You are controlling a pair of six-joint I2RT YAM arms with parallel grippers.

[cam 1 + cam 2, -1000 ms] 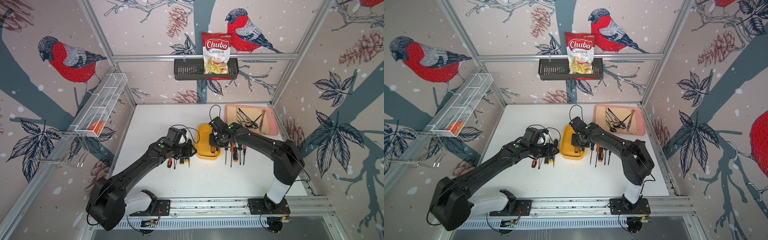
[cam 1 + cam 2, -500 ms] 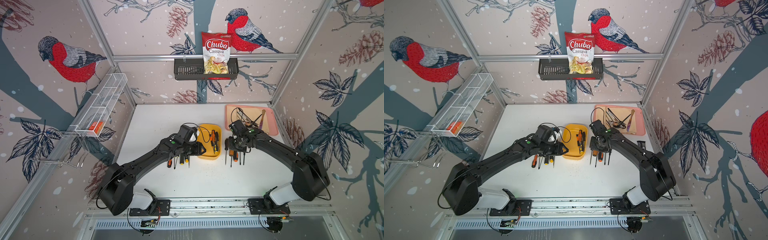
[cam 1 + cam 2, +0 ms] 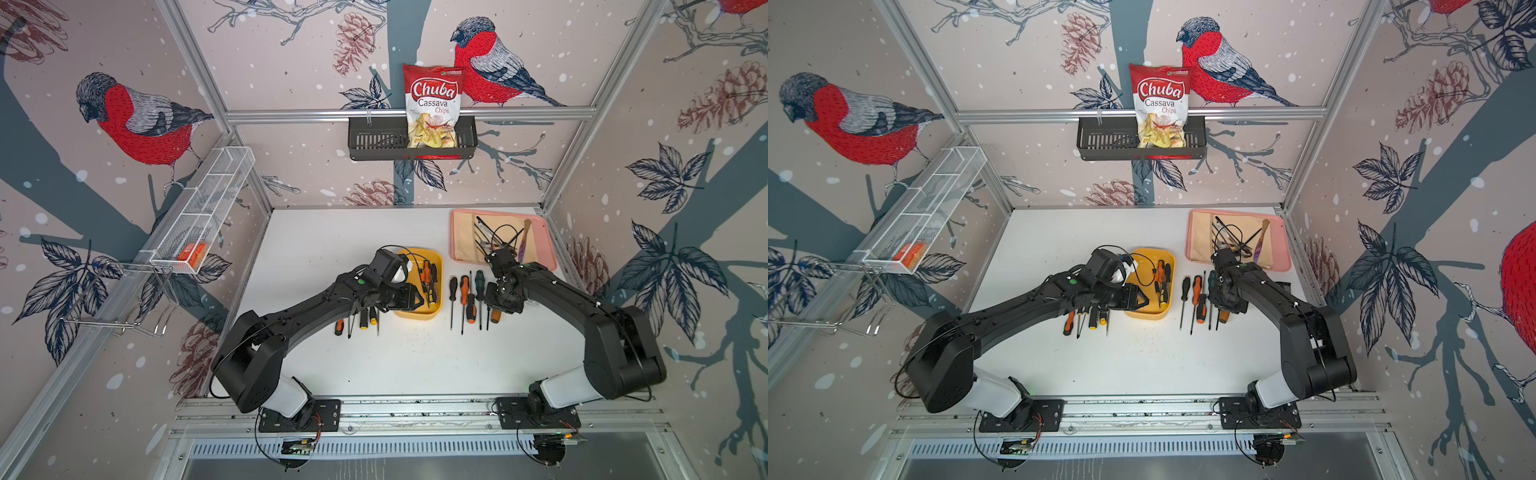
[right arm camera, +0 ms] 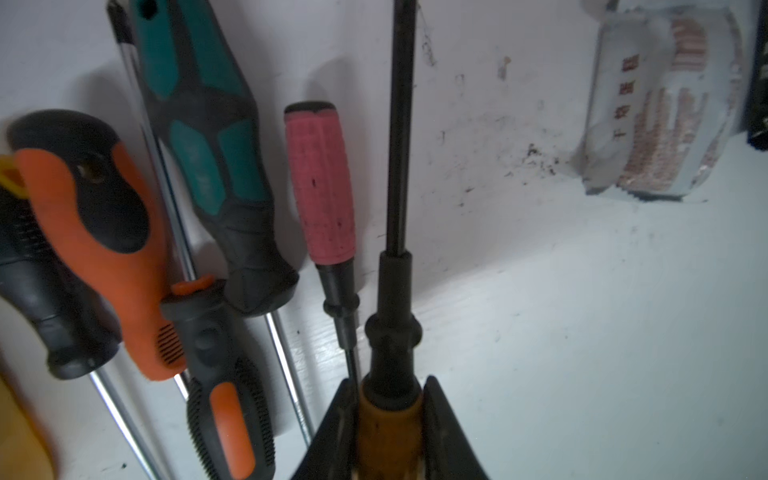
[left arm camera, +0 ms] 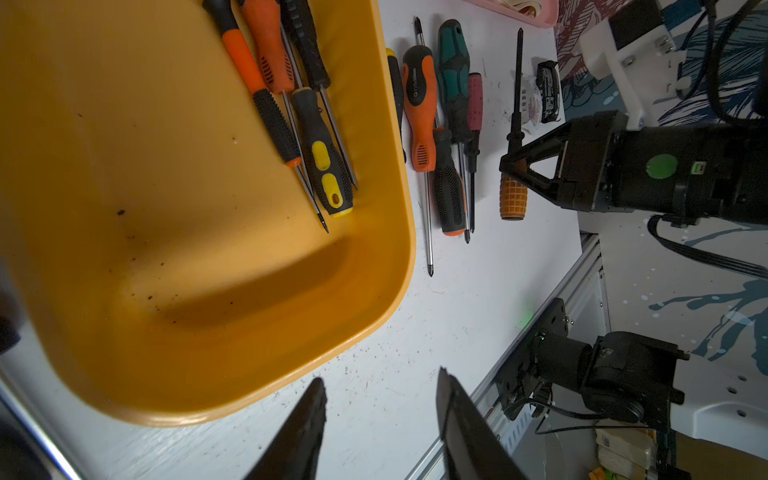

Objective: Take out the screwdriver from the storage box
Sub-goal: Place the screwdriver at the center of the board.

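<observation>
Right gripper [image 4: 388, 390] is clamped on the brown-handled screwdriver [image 5: 512, 199], well outside the storage box [image 5: 406, 249] (beyond the laid-out row [image 5: 424, 124]); releasing carelessly could roll it against the pink-handled neighbour [image 4: 322, 183]. Left gripper [image 5: 380, 376] hangs with jaws apart.

Soft even light — a shadow crosses the storage box [image 5: 124, 124].

Words on the chip bag
The chip bag [image 3: 432, 109] [image 3: 1160, 106] says "Chuba Cassava Chips" in both top views. An orange screwdriver handle [image 5: 418, 97] and a small packet [image 4: 660, 112] have tiny print, too blurry to read.
</observation>
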